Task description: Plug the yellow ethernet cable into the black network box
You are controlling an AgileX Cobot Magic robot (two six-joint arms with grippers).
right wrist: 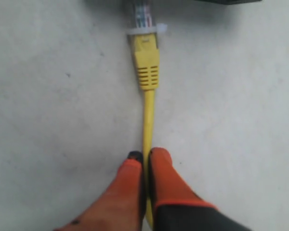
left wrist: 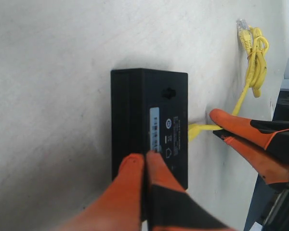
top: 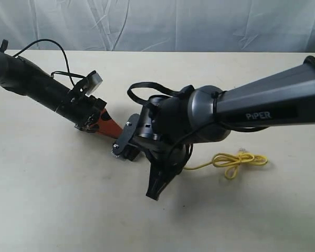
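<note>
Insertion step. Left gripper (left wrist: pixel 144 160) closed, tips on box (left wrist: pixel 135 106). Right gripper (right wrist: pixel 145 156) pinches cable (right wrist: pixel 148 113) behind plug (right wrist: pixel 145 48), box just ahead. Next: straight, aligned push.

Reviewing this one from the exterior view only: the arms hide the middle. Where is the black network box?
Observer: Under the left gripper; its closed tips sit on the labelled face of the black network box.
Operator: And the right gripper?
Observer: The right gripper is shut on the yellow ethernet cable, close to its end.
Operator: Plugged in?
Observer: The clear plug meets the box's side; seating is not visible.
</note>
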